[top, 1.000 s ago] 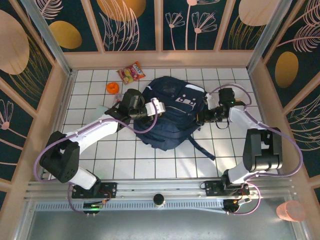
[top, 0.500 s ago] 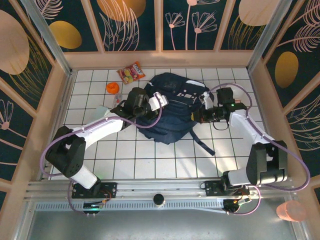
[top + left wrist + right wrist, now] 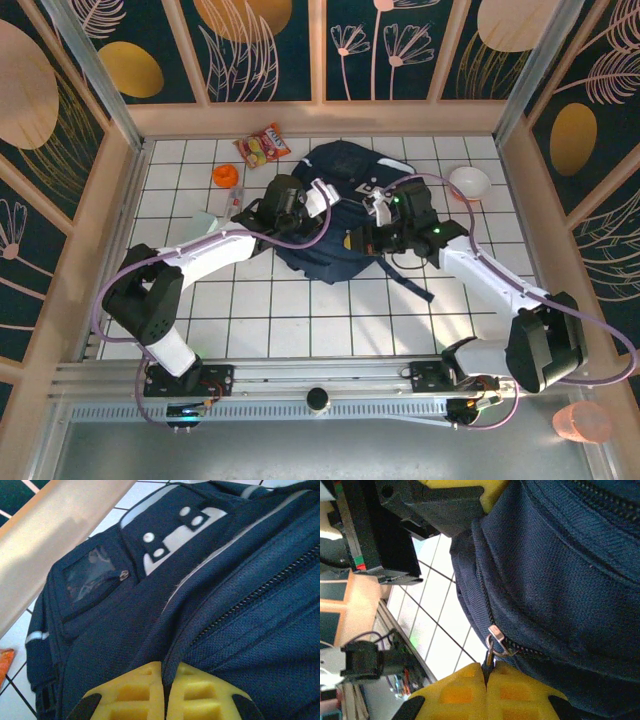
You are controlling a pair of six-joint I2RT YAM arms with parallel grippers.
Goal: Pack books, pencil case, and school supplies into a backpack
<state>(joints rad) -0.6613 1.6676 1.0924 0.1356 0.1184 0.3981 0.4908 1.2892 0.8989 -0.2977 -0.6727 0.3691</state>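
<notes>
Two yellow-padded grippers, both mine, are closed on the navy backpack [image 3: 345, 170]. It lies bunched on the white tiled table [image 3: 300, 310], a little beyond the middle, toward the far wall.

From above, my left arm reaches in from the left and my right arm from the right. They meet over the bag's near half.

In the left wrist view, my left gripper [image 3: 164, 682] has its pads pressed together. A ridge of dark fabric runs down into the seam between them, so it is pinching the bag's cloth. Above the pads I see a closed zipper line, a pale stripe, a white patch with round studs and a small clear-windowed pocket.

In the right wrist view, my right gripper [image 3: 486, 680] is also squeezed narrow. The small metal zipper pull [image 3: 493, 641] hangs straight into the gap between its pads. I cannot tell whether the zipper beside it is open.

On the tiles beyond the bag's left side lie a red-orange snack packet [image 3: 262, 146] and a small round orange object [image 3: 225, 175]. A white bowl [image 3: 468, 182] sits to the bag's right. A pale bluish piece [image 3: 203, 220] rests just beside my left arm.
</notes>
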